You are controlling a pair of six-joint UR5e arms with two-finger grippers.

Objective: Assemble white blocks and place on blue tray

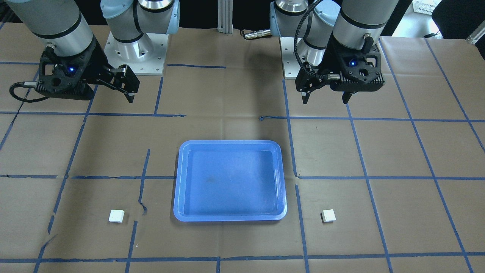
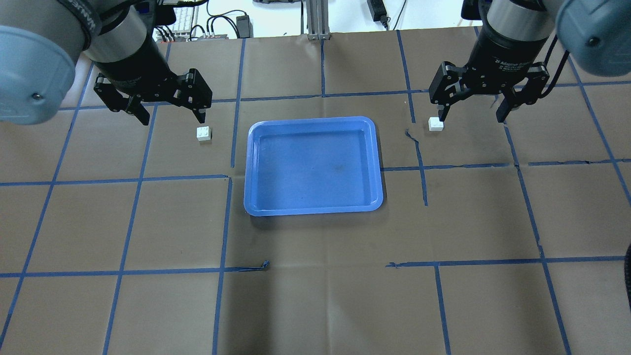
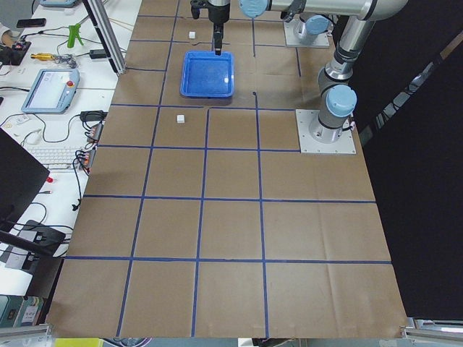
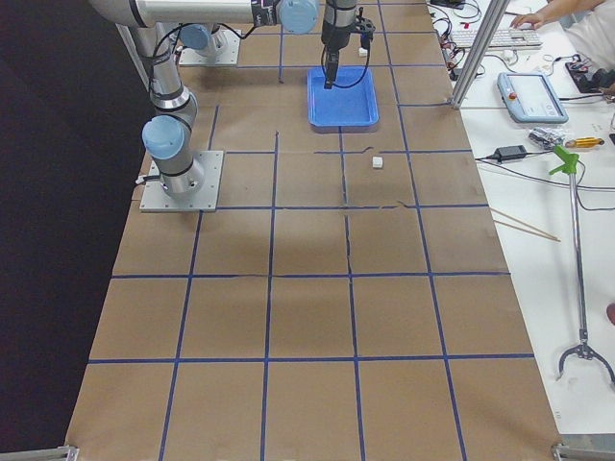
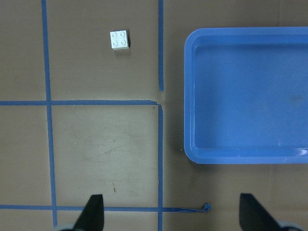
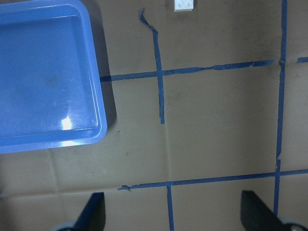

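Note:
The blue tray [image 2: 315,167] lies empty at the table's middle and also shows in the front view [image 1: 230,178]. One white block [image 2: 204,133] lies on the table to the tray's left and shows in the left wrist view [image 5: 119,40]. The other white block [image 2: 435,124] lies to the tray's right, at the top edge of the right wrist view [image 6: 184,5]. My left gripper [image 2: 173,118] is open and empty, held high above the table, short of its block. My right gripper [image 2: 471,118] is open and empty, likewise high.
Brown paper with a grid of blue tape covers the table. The two arm bases [image 1: 134,49] stand on the robot's side. A desk with a keyboard and a teach pendant [image 3: 51,87] runs along the far side of the table.

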